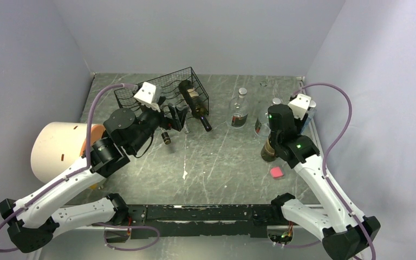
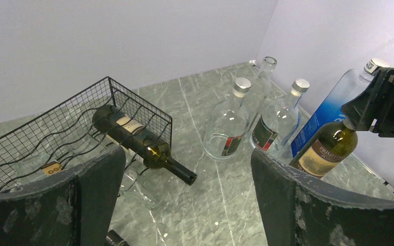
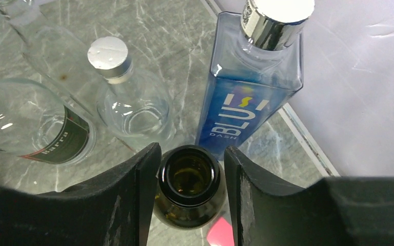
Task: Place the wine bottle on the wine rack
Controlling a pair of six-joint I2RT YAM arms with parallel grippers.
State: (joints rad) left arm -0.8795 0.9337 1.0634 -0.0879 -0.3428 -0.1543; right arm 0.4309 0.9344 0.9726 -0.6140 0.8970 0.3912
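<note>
Right gripper (image 3: 191, 159) jaws press either side of the open neck of the green wine bottle (image 3: 189, 179), apparently clamped. It stands upright near the table's (image 1: 216, 162) right edge, label reading "Primiti…", beside a blue bottle (image 3: 249, 97) marked "BLU DASH". Well apart to the far left is the wine rack (image 1: 169, 86), one dark bottle (image 1: 192, 97) lying in it, so the upright axis must tip flat. Left gripper (image 2: 185, 156), jaws wide apart, sits nearer the rack

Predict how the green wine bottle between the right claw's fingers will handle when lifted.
The wine bottle has a smooth glass neck that may slip in the right claw. Held by the top, it would likely swing. Uncorked, seemingly empty: probably light, yet breakable.
</note>
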